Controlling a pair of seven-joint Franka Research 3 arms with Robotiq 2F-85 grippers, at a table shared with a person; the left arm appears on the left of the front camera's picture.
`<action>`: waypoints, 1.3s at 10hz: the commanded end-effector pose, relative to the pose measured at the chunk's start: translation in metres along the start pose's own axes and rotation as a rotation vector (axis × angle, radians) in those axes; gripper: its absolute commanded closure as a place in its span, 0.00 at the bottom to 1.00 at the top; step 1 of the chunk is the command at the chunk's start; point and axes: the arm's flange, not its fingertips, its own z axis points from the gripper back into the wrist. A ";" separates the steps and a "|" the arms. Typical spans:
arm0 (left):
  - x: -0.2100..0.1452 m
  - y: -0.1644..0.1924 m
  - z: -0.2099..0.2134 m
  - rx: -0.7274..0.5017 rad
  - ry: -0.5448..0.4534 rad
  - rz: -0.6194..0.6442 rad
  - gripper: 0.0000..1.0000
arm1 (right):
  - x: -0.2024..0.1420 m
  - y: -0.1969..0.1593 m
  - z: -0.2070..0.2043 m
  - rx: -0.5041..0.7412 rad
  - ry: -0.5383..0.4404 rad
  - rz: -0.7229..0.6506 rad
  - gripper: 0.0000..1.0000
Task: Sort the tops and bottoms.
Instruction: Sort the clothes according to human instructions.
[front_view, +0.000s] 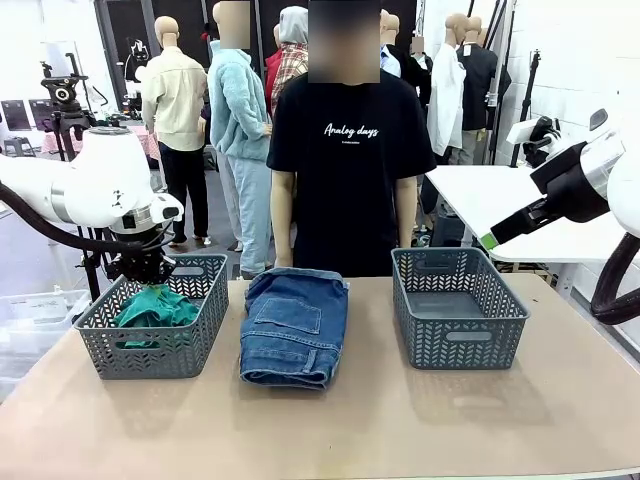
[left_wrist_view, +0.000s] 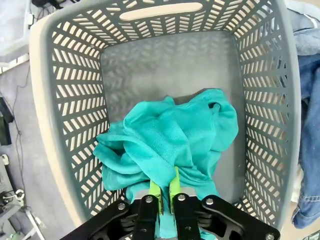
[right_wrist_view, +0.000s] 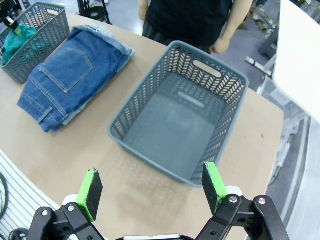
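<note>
- Smooth, matte tan bench (front_view: 350, 430).
- Folded dark blue jeans (front_view: 295, 325) lie mid-bench between the two baskets. They make a rectangular stack of coarse denim, stitched pocket up.
- The left basket (front_view: 150, 355) is grey plastic with herringbone-slotted walls. It holds the soft, crumpled teal-green top (left_wrist_view: 170, 135), and the left claw (left_wrist_view: 166, 189) is pinched narrow on a fold of it.
- The right basket (front_view: 460, 340) has the same lattice and a flat floor.
- The right claw (right_wrist_view: 152, 182) hangs wide above the bench, gripping nothing.
- A person (front_view: 345, 150) in a black T-shirt stands at the far edge.

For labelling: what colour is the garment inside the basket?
Teal-green garment, plain; left wrist view shows it best.
</note>
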 end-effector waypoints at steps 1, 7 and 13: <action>0.002 -0.001 0.005 0.001 -0.023 -0.027 0.57 | 0.000 0.000 -0.001 0.013 -0.001 -0.006 0.00; -0.005 -0.010 0.047 -0.050 -0.053 -0.020 0.00 | 0.000 0.000 -0.001 0.013 -0.001 -0.006 0.00; -0.001 -0.010 0.037 -0.019 -0.053 -0.019 0.00 | 0.000 0.000 -0.001 0.013 -0.001 -0.006 0.00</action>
